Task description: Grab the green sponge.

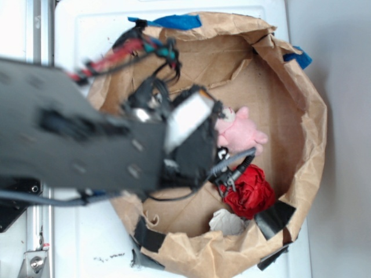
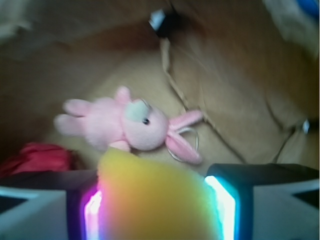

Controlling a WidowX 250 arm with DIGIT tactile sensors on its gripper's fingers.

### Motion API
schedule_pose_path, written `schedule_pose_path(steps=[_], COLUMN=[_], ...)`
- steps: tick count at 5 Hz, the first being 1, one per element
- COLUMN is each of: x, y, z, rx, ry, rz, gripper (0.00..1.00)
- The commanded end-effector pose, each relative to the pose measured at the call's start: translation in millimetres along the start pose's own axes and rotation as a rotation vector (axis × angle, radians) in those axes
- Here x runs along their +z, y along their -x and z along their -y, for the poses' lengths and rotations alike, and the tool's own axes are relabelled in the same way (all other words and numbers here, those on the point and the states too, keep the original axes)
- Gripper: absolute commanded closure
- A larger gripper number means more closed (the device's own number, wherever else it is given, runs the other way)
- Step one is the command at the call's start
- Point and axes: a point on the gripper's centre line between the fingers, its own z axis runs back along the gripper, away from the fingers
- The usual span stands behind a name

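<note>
Wrist view: green sponge [image 2: 157,197], long axis running up-frame from the lower centre, clamped between the claw [image 2: 159,210] fingers, arm poised above the pink bunny [image 2: 127,125] inside the paper bag [image 1: 290,116].

Pink bunny [image 1: 240,132] beside red ball [image 1: 250,191]

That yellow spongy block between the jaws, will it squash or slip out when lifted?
The sponge looks like soft foam, so it probably squashes a little rather than slipping. It fills the gap between the jaws, which suggests a snug hold. It is likely light for its size.
</note>
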Motion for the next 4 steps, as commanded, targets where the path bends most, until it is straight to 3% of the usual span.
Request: schedule_pose_path(steps=[1, 2, 4], x=[54.6, 62.0, 59.3], y=[-36.4, -39.7, -34.6], z=[-10.0, -12.6, -11.1], rx=[-0.224, -0.234, -0.187], ry=[0.120, 0.128, 0.058], rz=[-0.126, -0.146, -0.118], gripper=[1.00, 1.00, 1.00])
